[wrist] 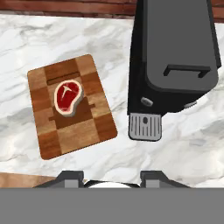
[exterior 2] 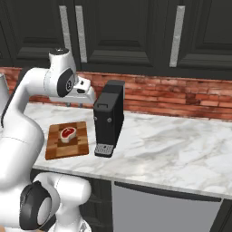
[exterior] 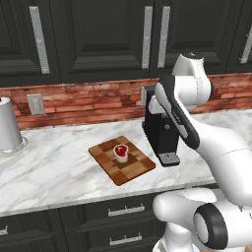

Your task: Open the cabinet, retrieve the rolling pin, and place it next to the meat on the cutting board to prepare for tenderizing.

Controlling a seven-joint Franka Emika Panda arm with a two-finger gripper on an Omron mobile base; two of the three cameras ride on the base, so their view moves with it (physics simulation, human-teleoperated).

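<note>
The near-black upper cabinet (exterior: pixel 106 39) (exterior 2: pixel 118 31) has both panelled doors shut, its two silver bar handles (exterior: pixel 147 37) side by side at the middle. No rolling pin is visible. The checkered cutting board (exterior: pixel 122 161) (exterior 2: pixel 67 141) (wrist: pixel 70 107) lies on the marble counter with the small red meat (exterior: pixel 120 151) (exterior 2: pixel 68 134) (wrist: pixel 68 96) on its middle. My gripper (wrist: pixel 111 178) hangs high over the counter's front edge, between the board and a coffee machine, looking down. It is open with nothing between its fingertips (wrist: pixel 70 176).
A tall black coffee machine (exterior: pixel 160 135) (exterior 2: pixel 109 118) (wrist: pixel 175 65) stands just right of the board. A white paper towel roll (exterior: pixel 9 125) stands far left on the counter (exterior: pixel 54 167). A brick backsplash with an outlet (exterior: pixel 35 103) runs behind. Drawers (exterior: pixel 125 210) sit below.
</note>
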